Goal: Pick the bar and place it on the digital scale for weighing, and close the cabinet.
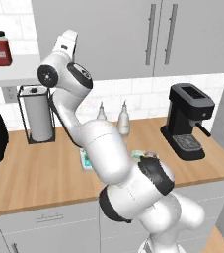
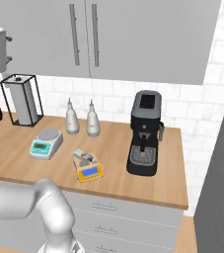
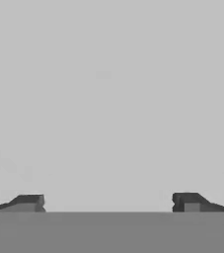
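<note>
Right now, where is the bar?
In the right base view the bar lies on the tan-yellow digital scale near the counter's front edge, between the white scale and the coffee machine.

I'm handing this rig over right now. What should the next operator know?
Claw: open, holding nothing, raised close to the grey cabinet door.
Bar: appears to lie on the digital scale, the tan-yellow one on the counter.
Done: bar looks placed; both cabinet doors look shut.
Left: probably only confirming the doors are flush and backing the arm away.
</note>
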You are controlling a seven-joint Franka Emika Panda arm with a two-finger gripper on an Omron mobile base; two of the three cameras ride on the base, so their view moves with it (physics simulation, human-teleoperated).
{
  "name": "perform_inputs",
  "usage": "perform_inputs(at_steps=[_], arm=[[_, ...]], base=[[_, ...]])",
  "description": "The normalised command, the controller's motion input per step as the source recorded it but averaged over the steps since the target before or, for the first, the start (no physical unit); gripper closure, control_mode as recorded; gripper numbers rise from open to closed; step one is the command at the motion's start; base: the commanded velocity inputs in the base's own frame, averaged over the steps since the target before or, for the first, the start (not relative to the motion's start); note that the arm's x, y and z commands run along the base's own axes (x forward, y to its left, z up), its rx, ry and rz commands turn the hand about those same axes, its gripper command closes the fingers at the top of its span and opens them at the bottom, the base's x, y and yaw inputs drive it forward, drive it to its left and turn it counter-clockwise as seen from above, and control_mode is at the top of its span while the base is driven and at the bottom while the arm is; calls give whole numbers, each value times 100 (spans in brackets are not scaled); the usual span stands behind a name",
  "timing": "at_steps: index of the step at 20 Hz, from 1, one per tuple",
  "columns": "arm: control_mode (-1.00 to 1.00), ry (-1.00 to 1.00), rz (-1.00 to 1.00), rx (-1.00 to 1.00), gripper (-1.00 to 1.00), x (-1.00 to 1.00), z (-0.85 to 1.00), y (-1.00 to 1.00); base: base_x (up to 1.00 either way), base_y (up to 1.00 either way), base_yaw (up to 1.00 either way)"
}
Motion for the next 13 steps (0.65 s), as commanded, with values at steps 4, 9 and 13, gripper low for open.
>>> perform_inputs(at_steps=[4,9,13], arm=[[-100,14,0,0,-100,100,-43,-29],[-100,13,0,0,-100,100,-76,-29],[-100,15,7,0,-100,100,-94,-79]], base=[[0,0,0],[0,0,0],[0,0,0]])
